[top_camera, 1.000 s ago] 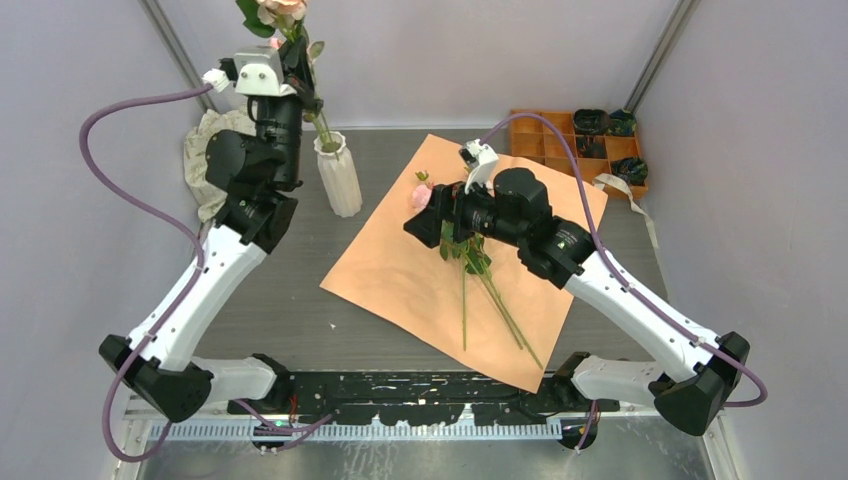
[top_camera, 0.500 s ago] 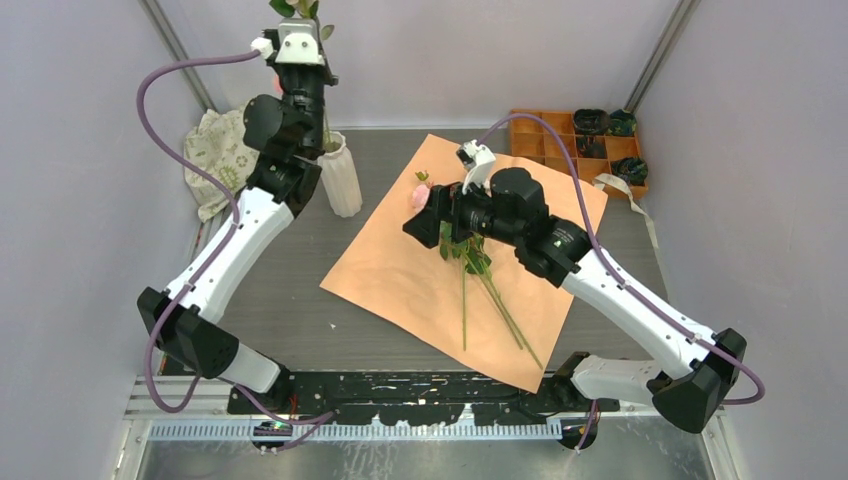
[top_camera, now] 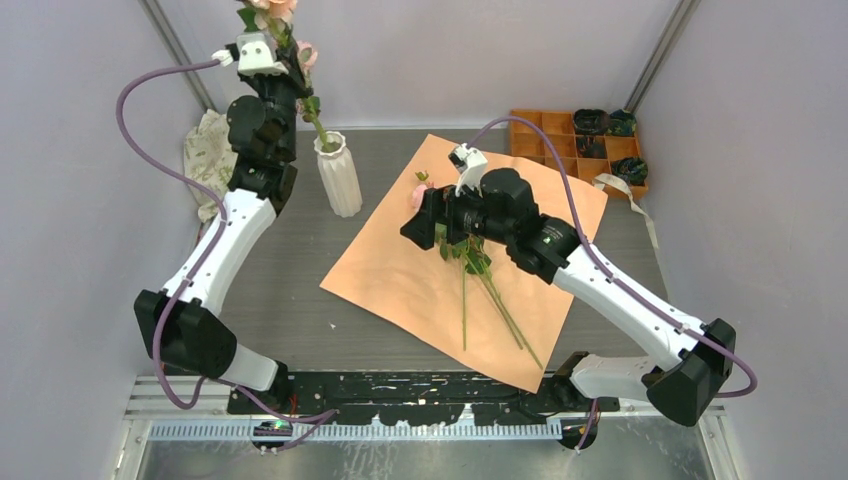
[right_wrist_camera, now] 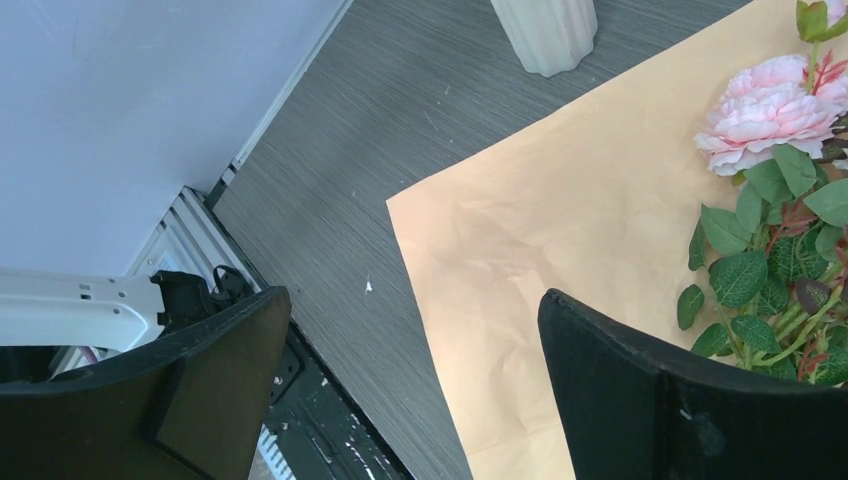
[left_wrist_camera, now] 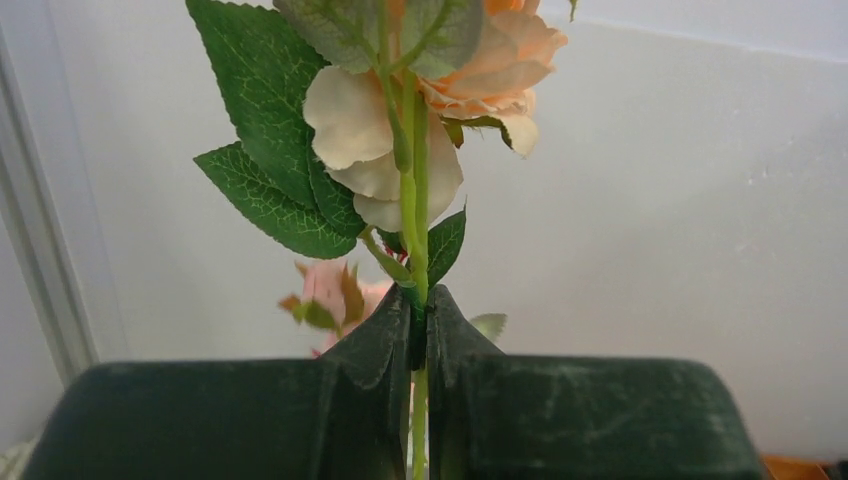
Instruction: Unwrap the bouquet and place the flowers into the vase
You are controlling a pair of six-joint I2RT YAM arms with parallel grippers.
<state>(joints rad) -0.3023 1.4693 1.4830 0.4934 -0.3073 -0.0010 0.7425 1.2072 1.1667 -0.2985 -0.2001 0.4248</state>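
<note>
The flowers [top_camera: 478, 275] lay in a loose bunch on an opened sheet of orange paper [top_camera: 400, 270], to the near right of the vase [top_camera: 340, 180]. Their thin green stems pointed toward the arm bases and their leafy heads toward the vase. In the right wrist view a pink bloom [right_wrist_camera: 765, 105] rested on the paper [right_wrist_camera: 560, 250], with leaves clustered just below it. The foot of the vase [right_wrist_camera: 545, 35] stood on the dark table beyond the sheet's edge, apart from it.

The right gripper [top_camera: 425, 215] hung over the end of the bunch nearest the vase. Its jaws were spread wide and held nothing; in its own camera the right gripper [right_wrist_camera: 410, 300] showed bare paper and table between its two dark fingers [right_wrist_camera: 640, 400].

Farther back, the vase stood upright on the table, just off the paper's left corner. Directly above and slightly left of the vase, the left gripper [top_camera: 285, 60] was raised high. In the wrist view the left gripper [left_wrist_camera: 418, 310] had its jaws pressed together on the green stem of a peach rose [left_wrist_camera: 430, 110]. That bloom and its leaves rose above the fingers, and a second, pinkish bloom [left_wrist_camera: 330, 290] showed blurred behind. From above, the stem [top_camera: 318, 125] slanted down from the grip to the vase's scalloped mouth.

Left of the vase a patterned cloth bag [top_camera: 210, 160] lay against the wall. Far right of the vase an orange compartment tray [top_camera: 545, 140] sat in the back corner, with a cream ribbon [top_camera: 625, 195] trailing beside it.
</note>
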